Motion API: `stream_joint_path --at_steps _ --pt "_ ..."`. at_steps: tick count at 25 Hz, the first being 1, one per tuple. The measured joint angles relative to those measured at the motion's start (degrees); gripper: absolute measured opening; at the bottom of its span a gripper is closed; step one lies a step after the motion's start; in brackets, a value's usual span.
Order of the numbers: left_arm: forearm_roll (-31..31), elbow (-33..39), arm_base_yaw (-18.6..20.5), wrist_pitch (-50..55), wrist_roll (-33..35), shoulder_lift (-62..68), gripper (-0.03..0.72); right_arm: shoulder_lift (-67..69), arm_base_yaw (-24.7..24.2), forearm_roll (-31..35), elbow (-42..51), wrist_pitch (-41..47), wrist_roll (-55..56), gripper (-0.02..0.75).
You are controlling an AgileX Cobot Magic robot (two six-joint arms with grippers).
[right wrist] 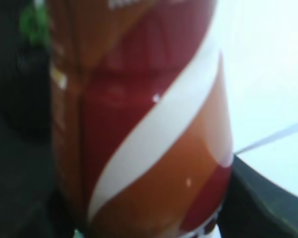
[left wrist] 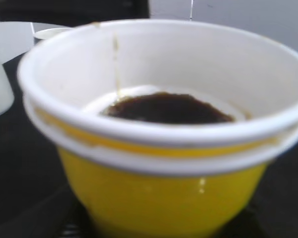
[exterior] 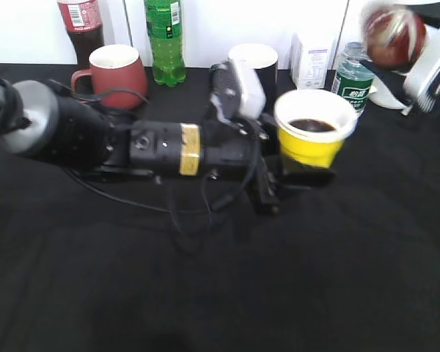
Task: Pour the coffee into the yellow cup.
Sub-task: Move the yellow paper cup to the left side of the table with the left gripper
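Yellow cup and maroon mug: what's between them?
In the exterior view, the left arm lies across the table between the yellow cup and maroon mug.

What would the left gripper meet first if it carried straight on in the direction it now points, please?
The yellow cup. The left gripper points right along the table, and the left wrist view is filled by that cup, with coffee in it. It looks already at the cup's base; whether it touches, I cannot tell.

Coffee bottle [exterior: 393, 33] blurred, cropped; right jaws probably hidden.
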Motion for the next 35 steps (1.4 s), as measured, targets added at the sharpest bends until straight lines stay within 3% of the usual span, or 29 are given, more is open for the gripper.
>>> stream_joint_path --at_steps 4,6,11,17,24,30,35 --pt "0.0 0.0 6.9 -3.5 0.0 -0.1 0.457 0.0 0.0 -0.1 0.0 0.1 35.2 0.543" --pt "2.7 0.0 10.9 -3.6 0.0 -1.3 0.457 0.0 0.0 0.0 0.0 0.7 40.5 0.543" --pt "9.4 0.0 19.6 -4.8 0.0 -2.0 0.447 0.0 0.0 3.2 0.0 0.9 41.2 0.543" --pt "11.7 0.1 26.3 -4.7 -1.9 -2.0 0.447 0.0 0.0 6.1 0.0 0.9 41.2 0.543" --pt "4.1 8.1 34.7 -2.9 -0.2 -2.0 0.445 0.0 0.0 8.8 0.0 1.0 41.3 0.543" --pt "-7.4 8.1 35.0 -3.1 9.0 0.4 0.445 0.0 0.0 8.8 0.0 1.0 41.3 0.543" --pt "-9.0 8.1 35.0 -9.1 10.9 7.0 0.445 0.0 0.0 8.9 0.0 1.0 41.3 0.543"
